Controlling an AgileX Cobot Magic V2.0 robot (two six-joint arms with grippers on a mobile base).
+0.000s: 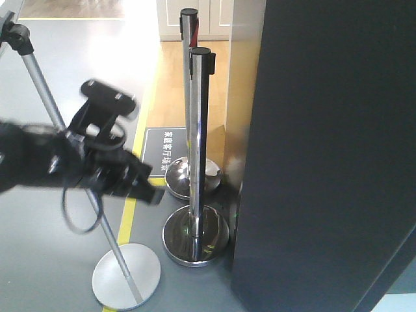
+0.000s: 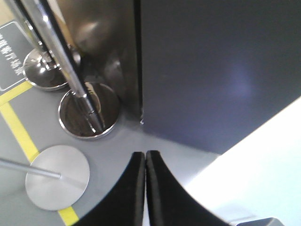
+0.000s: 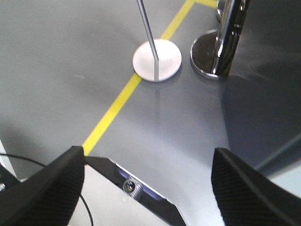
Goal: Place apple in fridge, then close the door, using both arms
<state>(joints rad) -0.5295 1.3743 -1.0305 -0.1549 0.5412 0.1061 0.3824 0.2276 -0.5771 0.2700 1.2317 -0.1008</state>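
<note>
1. Apple: none to be seen from the front. The fridge (image 1: 325, 149) shows only its dark grey outside and no white lining, so I take the apple to be inside and the closing all but done. The left arm (image 1: 78, 162) is blurred, to the left of two chrome posts (image 1: 197, 156) and in front of a slanted pole (image 1: 39, 84). A floor sign (image 1: 166, 146) near the fridge bears white Chinese characters, too small for me to read.
2. Left wrist: the left gripper (image 2: 145, 188) is pinched tight with nothing in it. It points at the foot of the door (image 2: 211, 70) without touching it. Next I would check that the door sits flush, and press it flat if it does not.
3. Right wrist: the right gripper (image 3: 150, 188) is spread wide and empty, over grey floor beside the fridge. No writing shows here.
</note>
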